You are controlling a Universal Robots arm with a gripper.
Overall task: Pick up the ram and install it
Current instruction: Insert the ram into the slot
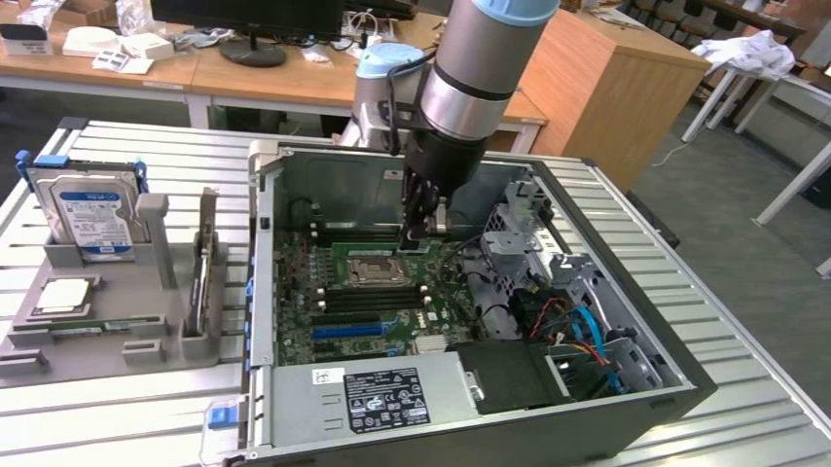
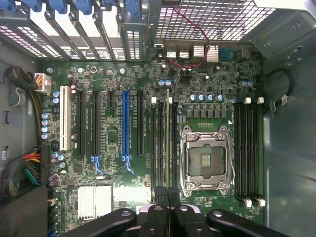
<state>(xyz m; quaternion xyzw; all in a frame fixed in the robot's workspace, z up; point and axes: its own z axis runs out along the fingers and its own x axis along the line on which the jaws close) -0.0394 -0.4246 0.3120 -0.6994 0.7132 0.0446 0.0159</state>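
- Reaching down into an open grey metal computer case (image 1: 520, 443), the arm's black gripper (image 1: 418, 233) hangs over the green motherboard (image 2: 112, 136).
- Gripper (image 2: 168, 195) fingers are drawn together, clamped on the ram (image 2: 168, 143), a long, thin green circuit-board stick seen edge-on from the wrist view.
- Ram lies lined up lengthwise with the bank of black memory slots (image 2: 159, 148) just beside the silver square CPU socket (image 2: 206, 160). Whether its lower edge touches a slot cannot be told.
- A second bank of black memory slots (image 2: 247, 148) sits on the socket's other side, with no stick in it.
- A long blue plastic expansion slot (image 2: 125, 123) runs parallel to the ram, among black slots and well apart from it.
- In the exterior view, the socket (image 1: 368, 273) sits just below the gripper tip.
- At the exterior view's left, a silver hard drive with a blue label (image 1: 91, 216) stands upright in a grey plastic holder tray (image 1: 104, 326) on the slatted metal table (image 1: 130, 418), well apart from the case.
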